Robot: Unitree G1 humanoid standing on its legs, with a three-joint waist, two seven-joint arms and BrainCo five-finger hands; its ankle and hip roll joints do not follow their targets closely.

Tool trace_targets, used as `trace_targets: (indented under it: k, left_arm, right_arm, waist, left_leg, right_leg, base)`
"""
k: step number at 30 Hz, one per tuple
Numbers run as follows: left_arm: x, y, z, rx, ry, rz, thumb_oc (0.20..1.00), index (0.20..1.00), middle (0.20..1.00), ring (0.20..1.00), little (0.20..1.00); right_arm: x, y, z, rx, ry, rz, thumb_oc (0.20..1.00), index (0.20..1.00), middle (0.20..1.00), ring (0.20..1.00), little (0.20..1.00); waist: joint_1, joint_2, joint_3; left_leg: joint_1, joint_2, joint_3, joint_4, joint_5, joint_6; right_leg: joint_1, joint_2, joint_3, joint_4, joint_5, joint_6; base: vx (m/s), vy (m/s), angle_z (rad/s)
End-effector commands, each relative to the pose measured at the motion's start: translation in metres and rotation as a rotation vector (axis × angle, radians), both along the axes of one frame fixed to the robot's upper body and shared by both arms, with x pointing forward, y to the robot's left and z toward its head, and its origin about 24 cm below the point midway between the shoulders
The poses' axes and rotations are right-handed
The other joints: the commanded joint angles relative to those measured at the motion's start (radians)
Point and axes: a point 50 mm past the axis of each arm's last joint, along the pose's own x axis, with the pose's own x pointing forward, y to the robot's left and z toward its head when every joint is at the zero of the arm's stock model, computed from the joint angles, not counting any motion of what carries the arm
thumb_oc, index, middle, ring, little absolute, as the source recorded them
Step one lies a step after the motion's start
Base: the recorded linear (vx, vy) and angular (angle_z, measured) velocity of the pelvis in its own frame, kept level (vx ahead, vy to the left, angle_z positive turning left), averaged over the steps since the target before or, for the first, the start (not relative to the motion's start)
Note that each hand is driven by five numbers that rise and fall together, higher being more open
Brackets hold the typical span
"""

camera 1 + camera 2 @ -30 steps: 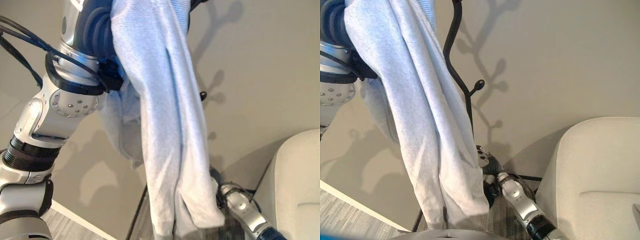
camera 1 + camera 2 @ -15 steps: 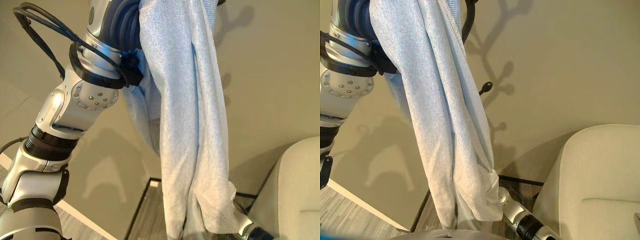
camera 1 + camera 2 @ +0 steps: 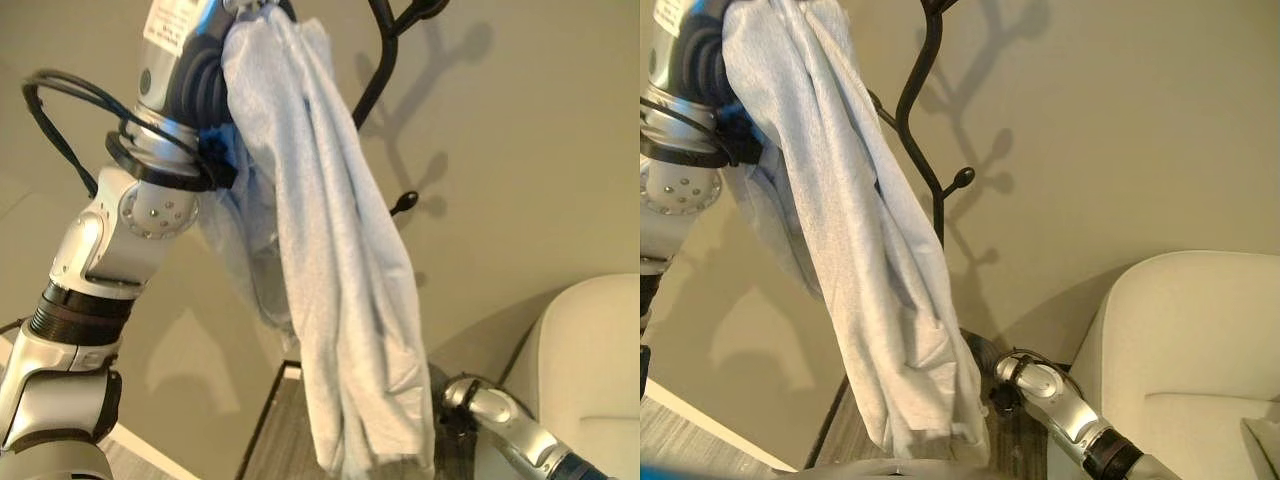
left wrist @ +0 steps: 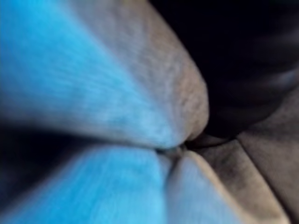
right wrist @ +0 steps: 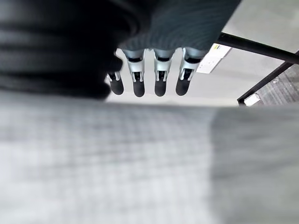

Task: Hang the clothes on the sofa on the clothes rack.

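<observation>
My left hand (image 3: 245,15) is up high at the top of the head views, mostly buried under the pale blue-grey knit garment (image 3: 340,300), its fingers curled. The left wrist view shows blurred folds of that cloth (image 4: 93,93) pressed right against the cam, w/ the dark ribbed cover beside them.

The garment drapes over my raised left wrist & hangs down in a long bunched column, lower end around my right hand's height, in front of the black metal clothes rack (image 3: 925,130). Rack's curved pole rises just behind the cloth; one knob-tipped hook (image 3: 962,178) sticks out to the right, clear of the fabric. Can't tell if the cloth touches an upper hook.

My right hand (image 5: 147,77) is low, behind the garment's bottom edge. In its wrist view the fingers are straight, in a row, holding nothing, w/ grey cloth blurred close by.

The cream upholstered sofa (image 3: 1180,340) sits at lower right, against the beige wall (image 3: 1140,120).
</observation>
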Motion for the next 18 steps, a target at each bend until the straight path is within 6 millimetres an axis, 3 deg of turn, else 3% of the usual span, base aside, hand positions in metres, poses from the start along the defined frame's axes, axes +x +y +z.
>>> trace_targets:
  k: [1, 8, 18]
  left_arm:
    - [-0.009, 0.004, 0.031, -0.086, -0.129, 0.006, 0.200, 0.200, 0.200, 0.200, 0.200]
    - [-0.009, -0.025, 0.045, -0.133, -0.199, -0.089, 0.200, 0.200, 0.200, 0.200, 0.200]
    - [-0.001, -0.054, 0.066, -0.219, -0.231, -0.157, 0.200, 0.200, 0.200, 0.200, 0.200]
  right_arm:
    - [0.011, 0.057, 0.019, 0.130, -0.120, 0.062, 1.000, 1.000, 1.000, 1.000, 1.000]
    - [0.005, 0.101, 0.013, 0.167, -0.066, 0.119, 1.000, 1.000, 1.000, 1.000, 1.000]
    - [-0.005, 0.119, 0.005, 0.202, 0.021, 0.149, 1.000, 1.000, 1.000, 1.000, 1.000]
  waist:
    - [0.018, -0.028, -0.002]
    - [0.023, -0.014, -0.005]
    - [0.017, 0.000, -0.003]
  left_leg:
    - [0.063, 0.124, 0.087, 0.047, 0.014, -0.072]
    - [0.065, 0.139, 0.093, 0.053, 0.024, -0.079]
    - [0.048, 0.136, 0.088, 0.049, 0.038, -0.078]
  right_leg:
    - [-0.027, -0.022, 0.048, -0.077, 0.076, 0.035]
    - [-0.025, -0.008, 0.050, -0.074, 0.058, 0.024]
    - [-0.028, -0.005, 0.045, -0.074, 0.054, 0.016]
  base:
    - [0.01, -0.022, -0.05]
    - [0.00, -0.004, -0.01]
    - [0.00, 0.000, 0.00]
